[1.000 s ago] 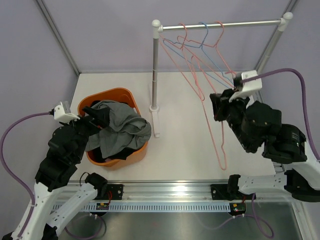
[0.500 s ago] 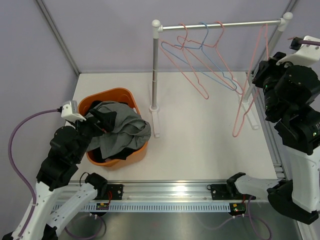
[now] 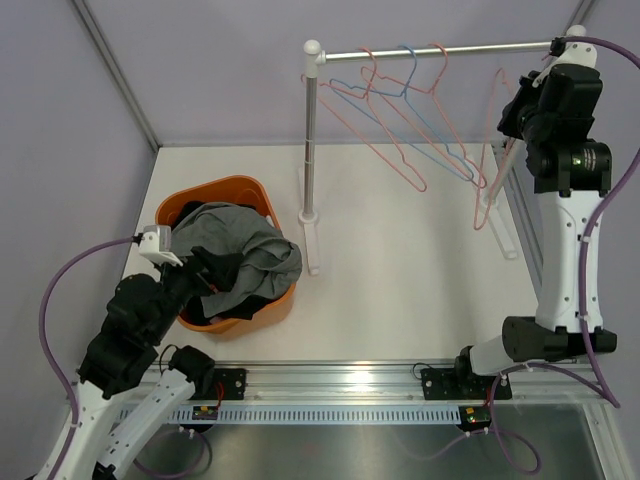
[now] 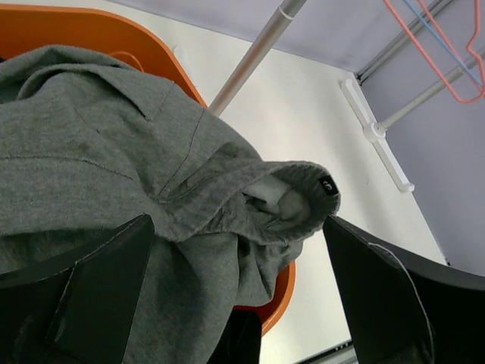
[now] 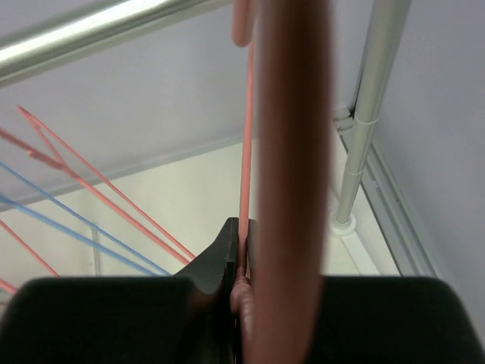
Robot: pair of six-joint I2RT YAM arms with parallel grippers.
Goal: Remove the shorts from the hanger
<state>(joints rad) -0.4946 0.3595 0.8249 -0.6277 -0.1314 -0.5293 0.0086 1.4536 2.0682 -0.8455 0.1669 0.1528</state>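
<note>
**Shorts in basket; right arm on a hanger at the rack**

Nearest, left of the rack (image 3: 311,150): one orange basket (image 3: 240,186) on the white table (image 3: 400,300). Shorts lie heaped inside it. Two garments can be counted: grey shorts (image 3: 245,250) on top, spilling over the rim on the rack side, and black shorts (image 3: 222,300) beneath.

The left gripper (image 4: 239,224) sits at the basket's edge farthest from the rack. Its two fingers (image 4: 98,296) are spread wide. A waistband fold of the grey cloth lies between them and neither finger presses it.

Farther back, the rack has two posts and one top rail (image 3: 470,46). Three hooks can be counted over the rail, two pink and one blue (image 3: 405,55).

At the rack's right post, the right gripper (image 5: 239,254) has its fingers pinched tight on the wire of one more pink hanger (image 5: 292,152). That hook sits close to the rail; cannot tell whether it rests on it.
</note>
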